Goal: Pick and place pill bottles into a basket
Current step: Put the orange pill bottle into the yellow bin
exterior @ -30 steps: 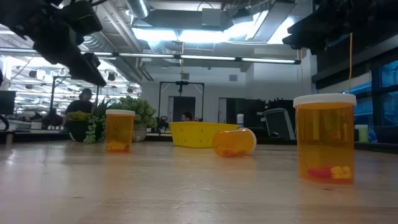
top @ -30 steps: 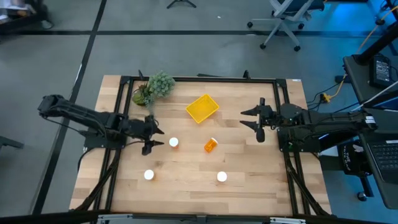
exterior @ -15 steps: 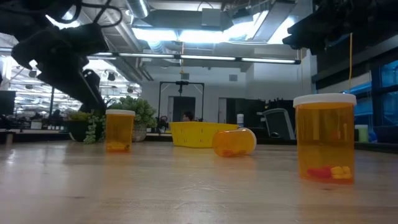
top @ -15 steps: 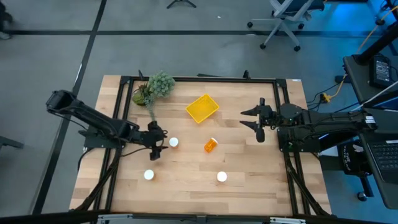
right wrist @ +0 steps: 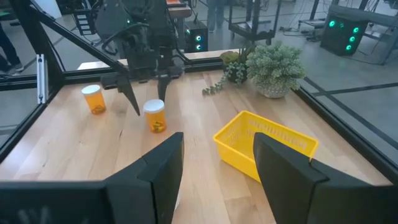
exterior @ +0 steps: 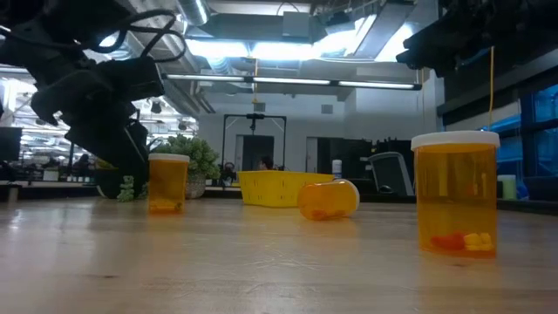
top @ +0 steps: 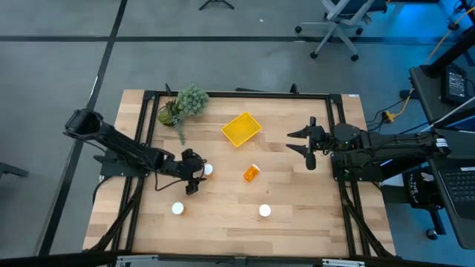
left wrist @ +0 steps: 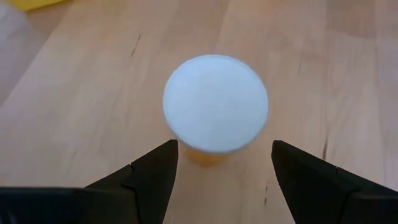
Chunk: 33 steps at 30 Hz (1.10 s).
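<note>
An upright orange pill bottle with a white cap [top: 207, 170] [left wrist: 216, 102] stands left of the table's middle. My left gripper [top: 194, 176] [left wrist: 224, 167] is open and slants down at it, its two fingers on either side just short of the bottle, touching nothing. Another bottle [top: 252, 173] lies on its side at the middle. Two more stand nearer the front edge [top: 178, 209] [top: 264, 211]. The yellow basket [top: 241, 128] [right wrist: 264, 146] rests on the table farther back. My right gripper [top: 297, 144] hangs open above the table's right side.
A green leafy plant [top: 184, 104] sits at the far left corner, behind the basket's left. A black frame [top: 237, 94] runs around the table's edges. Bare wood lies between the bottles and the front edge.
My left gripper has gone down and toward the table's right and near edge, tipping further downward, until its fingers flank the upright bottle left of the middle. The bottles, the basket and my right arm have kept still.
</note>
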Each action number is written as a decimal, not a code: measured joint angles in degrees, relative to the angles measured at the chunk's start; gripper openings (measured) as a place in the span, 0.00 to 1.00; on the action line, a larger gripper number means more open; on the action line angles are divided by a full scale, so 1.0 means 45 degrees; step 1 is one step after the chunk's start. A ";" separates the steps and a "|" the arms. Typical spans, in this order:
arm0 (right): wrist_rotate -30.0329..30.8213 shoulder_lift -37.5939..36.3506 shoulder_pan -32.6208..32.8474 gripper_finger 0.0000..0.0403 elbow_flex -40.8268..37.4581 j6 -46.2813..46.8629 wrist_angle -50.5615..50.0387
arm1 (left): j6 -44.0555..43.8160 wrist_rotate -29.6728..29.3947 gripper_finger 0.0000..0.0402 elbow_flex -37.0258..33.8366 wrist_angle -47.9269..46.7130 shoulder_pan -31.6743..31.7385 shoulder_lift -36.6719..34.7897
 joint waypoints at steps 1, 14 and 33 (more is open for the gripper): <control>0.0000 0.0000 0.0000 0.49 0.0000 -0.0002 -0.0005 | 0.0001 -0.0001 0.64 0.0004 0.0141 0.0000 0.0129; 0.0005 0.0000 0.0000 0.49 0.0000 -0.0293 -0.0029 | 0.0045 -0.1020 0.64 -0.0001 0.1542 0.0039 0.1583; 0.0010 0.0000 0.0000 0.49 0.0000 -0.0304 -0.0043 | 0.0050 -0.2065 0.54 -0.0001 0.2312 0.0039 0.2035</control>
